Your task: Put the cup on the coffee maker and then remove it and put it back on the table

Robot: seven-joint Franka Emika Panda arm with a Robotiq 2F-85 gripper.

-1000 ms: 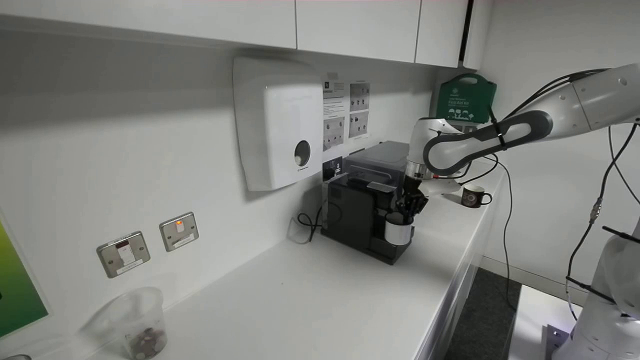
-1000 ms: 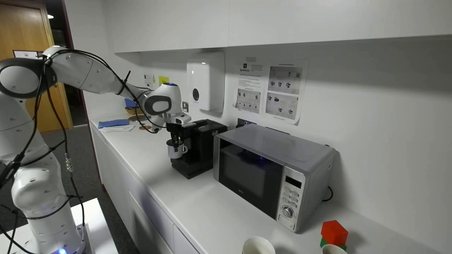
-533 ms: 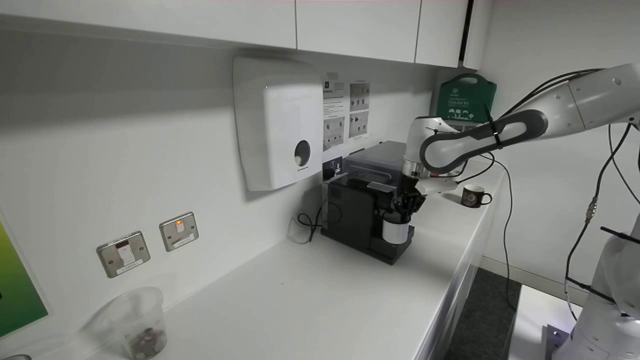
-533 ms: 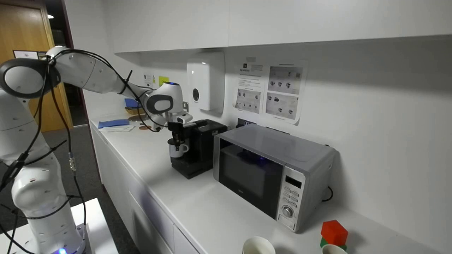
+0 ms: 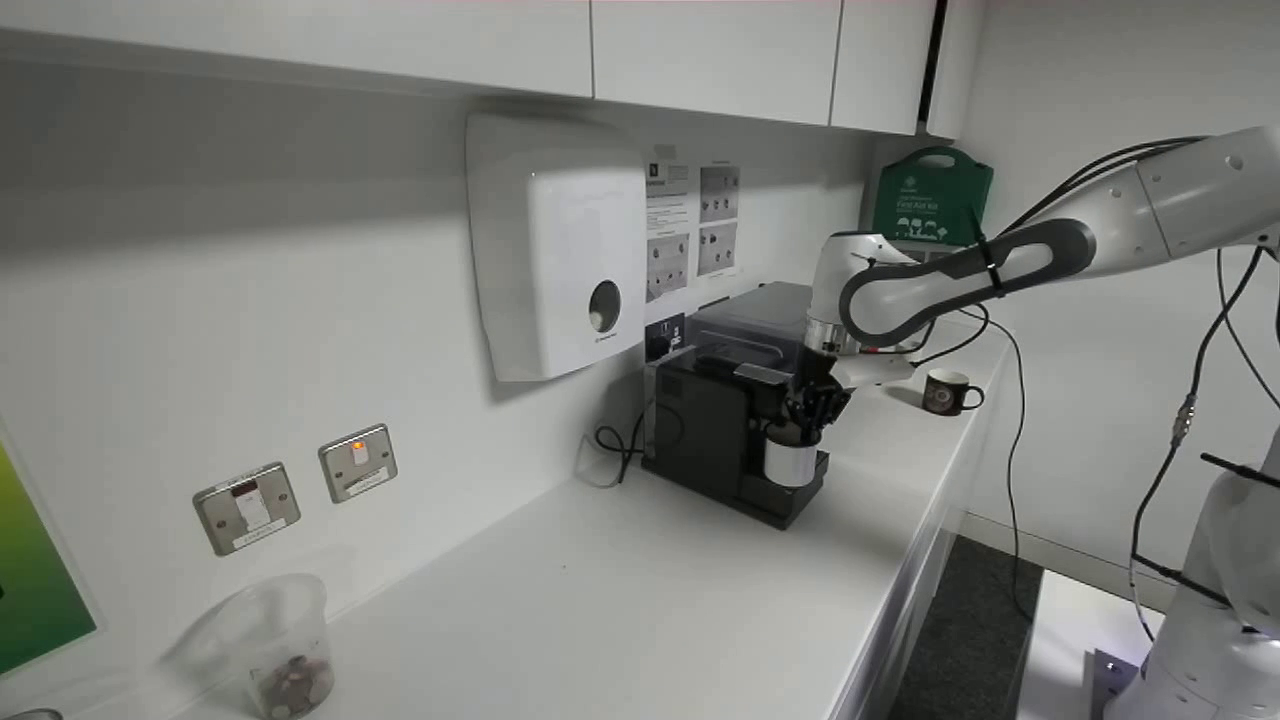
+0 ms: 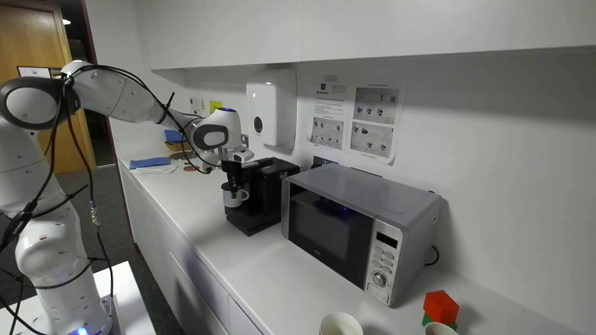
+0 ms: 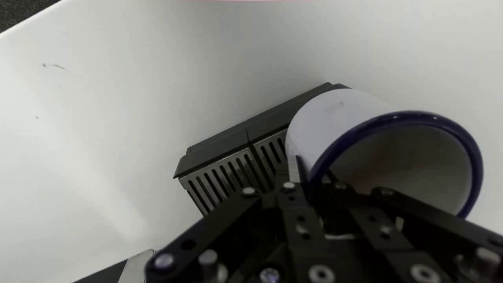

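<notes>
The step in hand, as I judge it, is setting the cup (image 5: 790, 464) down on the drip tray (image 7: 222, 177) of the coffee maker (image 5: 715, 435). The jaws are pressed together on the cup's wall, pinching it at the rim (image 7: 412, 117), one outside and one within. The cup is on or just above the tray, in front of the machine's body; whether its base touches the slats I cannot tell.

To do this well, hold the cup upright and shift it toward the middle of the tray, since in the wrist view it covers one slatted panel and leaves much of the other in sight. Then go down slowly until the base sits flat. In an exterior view the handle (image 6: 245, 196) shows on the side by the machine, so it could catch there if the cup is pushed too far in. Only once the tray bears the cup should the jaws part, and gently; with one of them inside, the way out is straight up, or the rim may be dragged and the cup tipped. The return to the worktop (image 5: 640, 600) is for later.

The cup is short, white and cylindrical, with a dark blue rim; the outside bears a faint grey smudge, and the inside a reddish-brown tinge that may be stain or reflection
</notes>
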